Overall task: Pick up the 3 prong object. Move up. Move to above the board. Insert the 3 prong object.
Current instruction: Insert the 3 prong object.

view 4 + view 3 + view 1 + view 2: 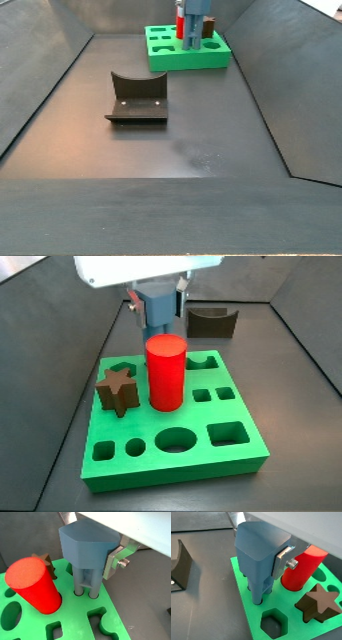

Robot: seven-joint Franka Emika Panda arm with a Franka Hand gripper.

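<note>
- You see the dark brown star-shaped block (pixel 118 389) standing in the left part of the large bright green square board with cut-out holes (pixel 174 461) in a side view; it shows in a wrist view too (pixel 319 604).
- Just right of the star stands the tall red cylinder (pixel 164 374), upright in the board; both wrist views show it (pixel 33 584) beside the blue-grey piece.
- The small matte blue-grey 3 prong object (pixel 87 549), blocky head up, stands upright, its thin prongs reaching down into holes at the board's edge (pixel 256 594).
- The gripper (pixel 100 554) sits over the board's far edge, behind the cylinder in a side view (pixel 158 301). One silver finger plate (pixel 286 559) lies against the head's side; the jaws are closed on the piece.
- Further right on the floor, apart from the board, sits the dark L-shaped fixture (pixel 211 322); you see it in front of the board in a side view (pixel 136 98).
</note>
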